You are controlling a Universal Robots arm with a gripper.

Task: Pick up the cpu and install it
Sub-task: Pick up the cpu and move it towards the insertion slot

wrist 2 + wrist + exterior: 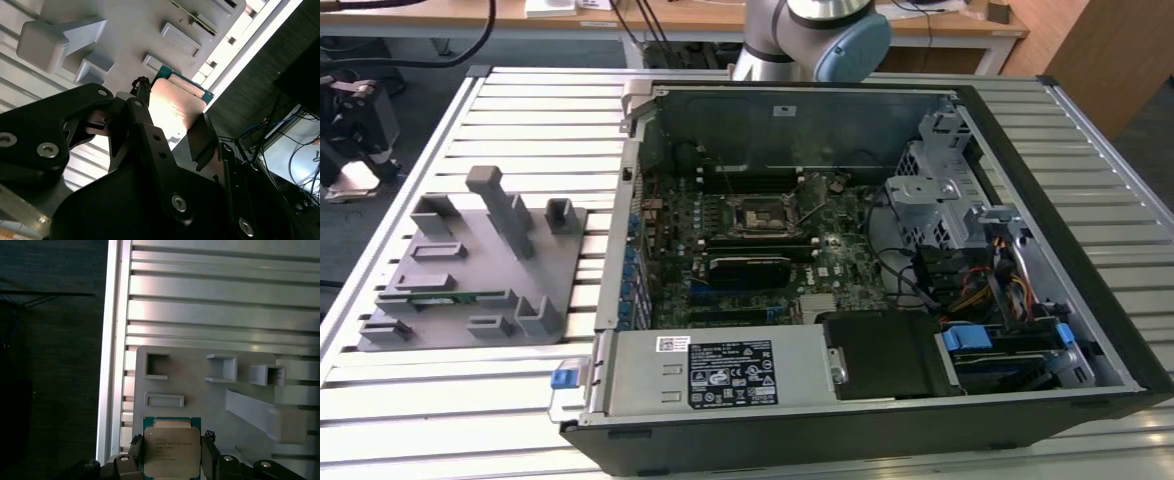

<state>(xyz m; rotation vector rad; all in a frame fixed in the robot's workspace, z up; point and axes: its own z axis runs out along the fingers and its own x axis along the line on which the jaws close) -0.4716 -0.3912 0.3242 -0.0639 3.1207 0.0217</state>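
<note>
The cpu (171, 452) sits between the fingers of the gripper (171, 438), metal top facing the first wrist view, its green board edge showing along the side towards the grey plastic fixture (200, 390). It hangs over the fixture's edge zone, beside a shallow rectangular pocket (164, 400), and appears raised clear of the fixture rather than seated in it; contact underneath cannot be confirmed. Assessment of the step in hand, the pick and carry: the chip should be held level, gripped on its two opposite edges alone, with no added squeeze and no tilt, and it must clear the fixture's tall posts (60, 40). In the second wrist view the gripper (172, 120) is clamped on the cpu (175, 105), one finger against each side edge at a narrow opening matching the chip's width. In the exterior view the fixture (467, 270) rests on the slatted table (440, 400). The socket (757, 213) lies inside the open computer case (1067, 330), well apart from the fixture on the exterior view's right.
</note>
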